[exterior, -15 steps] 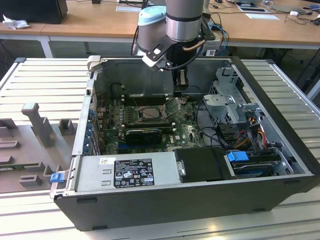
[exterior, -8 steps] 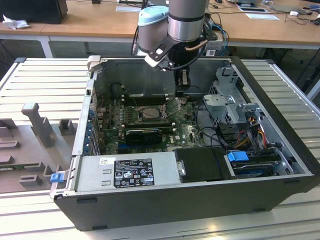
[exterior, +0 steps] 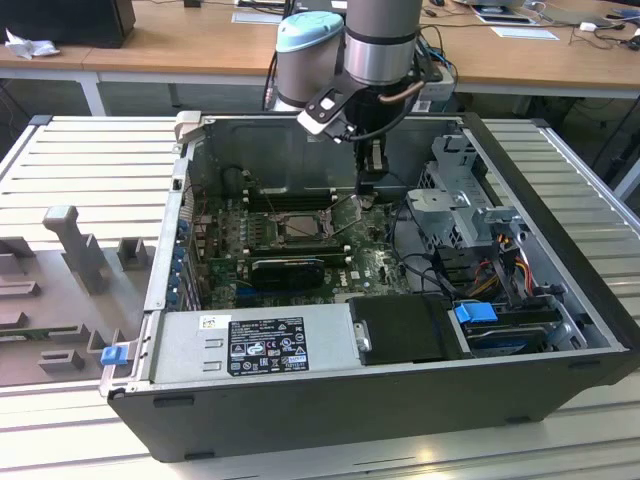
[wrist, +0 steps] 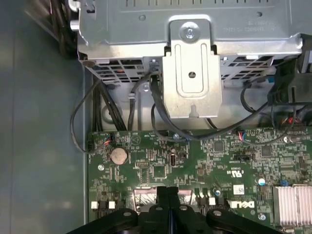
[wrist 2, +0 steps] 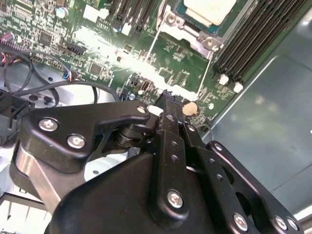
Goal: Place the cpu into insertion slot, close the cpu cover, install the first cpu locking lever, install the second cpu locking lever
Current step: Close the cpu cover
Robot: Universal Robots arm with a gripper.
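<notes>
Since the cpu (wrist 2: pixel 209 9) already lies in its socket with the cover (wrist 2: pixel 191 33) down around it, the step in hand looks to be the first locking lever. In the exterior view the socket sits at the centre of the frame, on the motherboard (exterior: pixel 380 265) inside the open case (exterior: pixel 330 400), which lies on the ribbed table (exterior: pixel 90 160). A thin wire lever (exterior: pixel 348 212) stands at a slant from the socket's edge on the exterior view's right, not latched flat as far as I can judge.

The arm (exterior: pixel 380 40) enters from the upper middle of that frame and points its wrist almost straight down into the case, just to the exterior view's right of the socket. The jaws are clenched together with nothing visible between them; in both wrist views the two fingers (wrist 2: pixel 168 126) meet along a fine seam. Their tips hang low over the board, near the lever's free end; whether they touch it I cannot tell.

Seating the lever, I judge, calls for a push with the closed tips: down on the free end, then sideways under its catch. The wire looks thin and springy and could slip off, so the push should be slow and well aimed.
</notes>
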